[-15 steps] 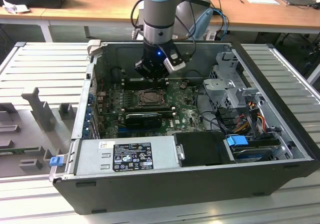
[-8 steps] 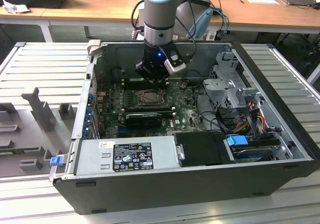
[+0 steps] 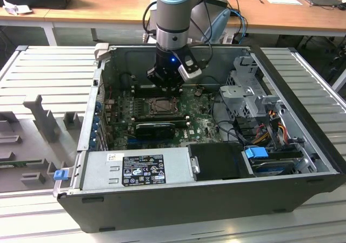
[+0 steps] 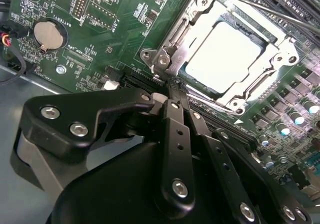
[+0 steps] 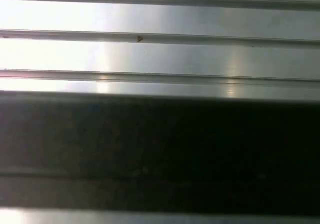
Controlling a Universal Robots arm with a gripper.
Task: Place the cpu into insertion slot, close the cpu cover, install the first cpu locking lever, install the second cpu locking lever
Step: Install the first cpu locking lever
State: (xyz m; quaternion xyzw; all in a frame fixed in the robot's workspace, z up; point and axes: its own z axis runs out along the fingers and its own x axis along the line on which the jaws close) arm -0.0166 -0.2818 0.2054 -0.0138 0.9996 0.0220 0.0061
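The cpu (image 4: 225,54) is lying flat in the insertion slot (image 3: 145,107), its pale face showing bright through the window of the cpu cover (image 4: 172,39), which is resting down over it as a metal frame. In the exterior view the slot is sitting near the middle of the green motherboard (image 3: 200,125) inside the open computer case (image 3: 178,199), with a long black card (image 3: 155,128) just on its near side. By these signs, seating the chip and closing the cover are looking done. A thin locking lever (image 4: 280,9) is running along one edge of the socket in the second wrist view; whether it is latched cannot be told, so the lever steps are appearing to be the work in hand. The gripper (image 4: 172,84) is hanging low over the board, its claw pressed together into a narrow tip with nothing visible between the fingers (image 4: 172,134), and that tip is standing right at a corner of the cover's frame. A coin battery (image 4: 47,34) is lying well apart on the board.
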